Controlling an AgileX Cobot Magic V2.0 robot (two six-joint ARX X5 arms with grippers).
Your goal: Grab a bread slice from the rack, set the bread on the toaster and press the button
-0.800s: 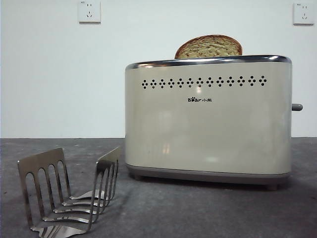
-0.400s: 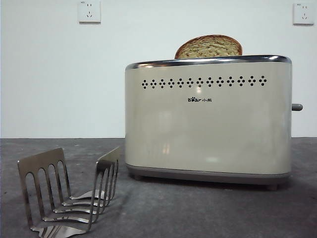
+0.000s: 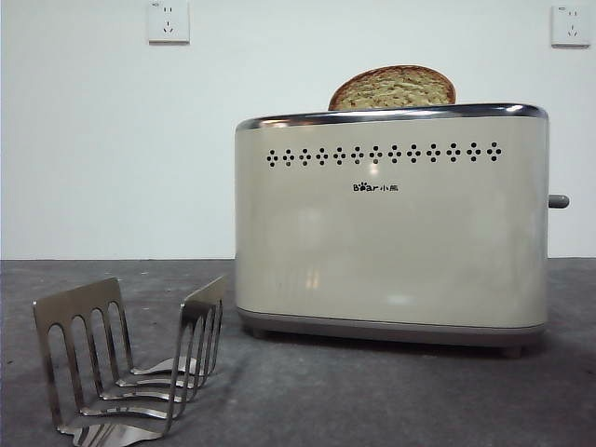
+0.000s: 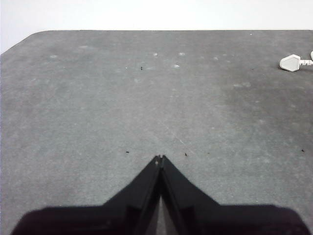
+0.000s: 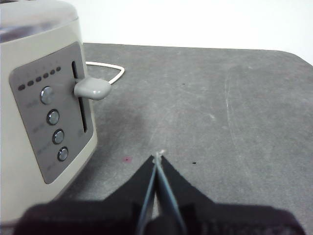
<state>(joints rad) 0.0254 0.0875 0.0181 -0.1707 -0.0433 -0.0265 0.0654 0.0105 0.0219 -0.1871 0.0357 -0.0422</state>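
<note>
white wall point(image 3: 93, 140) at the back w/ two sockets point(image 3: 168, 20) high up, one near each top corner of the front view. dark grey table point(image 3: 372, 400), matte, scuffed w/ pale specks and crumbs; rounded corners show in both wrist views. toaster point(image 3: 391, 242) stands right of centre, long side to the front cam, chrome rim on top. bread point(image 3: 393, 88) sits in the top slot, rounded crust poking above the rim. rack point(image 3: 130, 363) low at front left, well apart from toaster, slots bare. button point(image 5: 92, 88) juts from the narrow end, high in its slot, above a column of round knobs. white cord point(image 5: 110, 68) loops behind that end. white plug point(image 4: 292, 62) lies on the table far from the left gripper point(image 4: 160, 159). left gripper closed tip to tip, nothing in it, over bare table. right gripper point(image 5: 157, 156) also closed, holding nothing, near the toaster's button end, not touching.
</note>
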